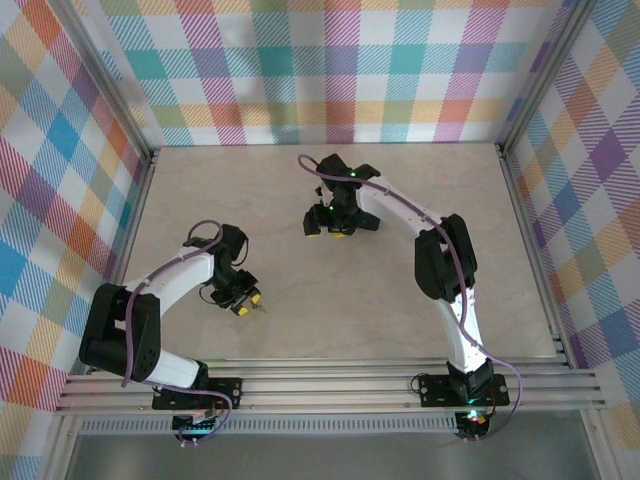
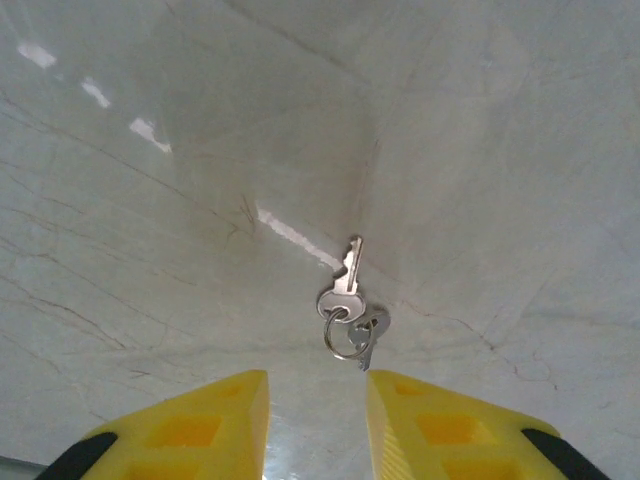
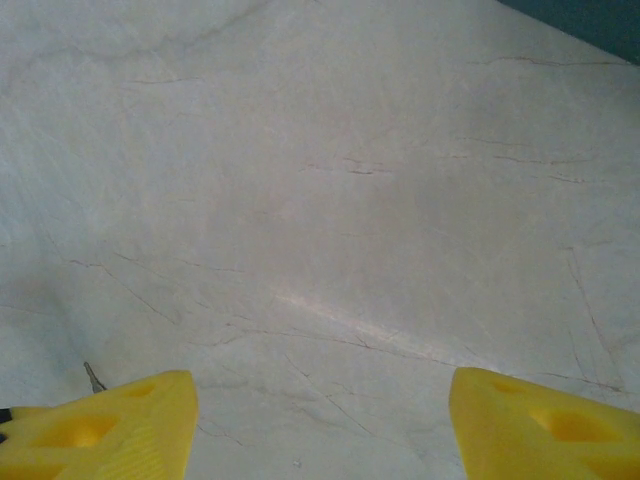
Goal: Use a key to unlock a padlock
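- Pale veined table (image 1: pixel 300 330): one, enclosed on three sides by plaid panels (image 1: pixel 350 70).
- Arms: two, white and black. The left arm (image 1: pixel 170 275) is bent over the near-left of the table, and the right arm (image 1: pixel 440 260) is reached towards the middle.
- Right gripper (image 3: pixel 322 380): one. Its two yellow fingers (image 3: pixel 120 425) are spread wide, with nothing held between them.
- Left gripper (image 2: pixel 317 380): one. Its two fingers are set narrowly apart, with nothing held.
- Key (image 2: pixel 347 268): silvery, laid flat on the table just ahead of the left gripper's tips, blade pointed away. A second key (image 2: pixel 370 335) is joined to it by one ring (image 2: pixel 342 340); two keys are counted in all.
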You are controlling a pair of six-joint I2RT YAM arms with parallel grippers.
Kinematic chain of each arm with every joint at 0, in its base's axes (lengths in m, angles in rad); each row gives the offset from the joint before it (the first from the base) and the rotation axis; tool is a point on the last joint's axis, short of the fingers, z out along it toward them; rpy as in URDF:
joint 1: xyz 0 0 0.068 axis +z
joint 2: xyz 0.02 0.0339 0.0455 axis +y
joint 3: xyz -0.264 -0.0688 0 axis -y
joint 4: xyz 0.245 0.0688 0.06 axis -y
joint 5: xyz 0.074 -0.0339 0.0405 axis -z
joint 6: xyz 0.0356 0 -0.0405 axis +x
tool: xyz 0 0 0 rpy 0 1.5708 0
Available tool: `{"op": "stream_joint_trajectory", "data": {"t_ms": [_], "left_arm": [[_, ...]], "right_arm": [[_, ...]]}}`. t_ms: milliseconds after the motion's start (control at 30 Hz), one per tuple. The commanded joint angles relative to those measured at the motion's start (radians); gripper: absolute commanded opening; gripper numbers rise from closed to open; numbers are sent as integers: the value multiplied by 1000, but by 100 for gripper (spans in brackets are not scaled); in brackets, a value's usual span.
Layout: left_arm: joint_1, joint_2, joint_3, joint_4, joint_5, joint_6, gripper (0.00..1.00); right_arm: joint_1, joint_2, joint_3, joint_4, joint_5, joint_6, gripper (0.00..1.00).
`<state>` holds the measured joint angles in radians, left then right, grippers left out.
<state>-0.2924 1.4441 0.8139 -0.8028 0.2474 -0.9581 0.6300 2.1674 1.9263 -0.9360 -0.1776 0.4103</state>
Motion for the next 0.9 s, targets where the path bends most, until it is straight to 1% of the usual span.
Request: {"op": "stream_joint_trajectory", "data": {"t_ms": [0, 433, 700, 767, 867], "left_arm": [[-10, -8, -32, 50, 53, -52, 33], [-20, 67, -51, 146, 23, -74, 34], [-36, 102, -60, 136, 32, -65, 34], [-36, 111, -58, 133, 32, -52, 32], [-35, 135, -40, 127, 32, -18, 26]], "right_arm": [[5, -11, 11, -23, -17, -3, 68], [11, -37, -57, 20, -10, 31, 68], [16, -47, -80, 32, -4, 52, 68], [16, -53, -91, 39, -2, 60, 68], [16, -63, -107, 49, 1, 71, 68]]}}
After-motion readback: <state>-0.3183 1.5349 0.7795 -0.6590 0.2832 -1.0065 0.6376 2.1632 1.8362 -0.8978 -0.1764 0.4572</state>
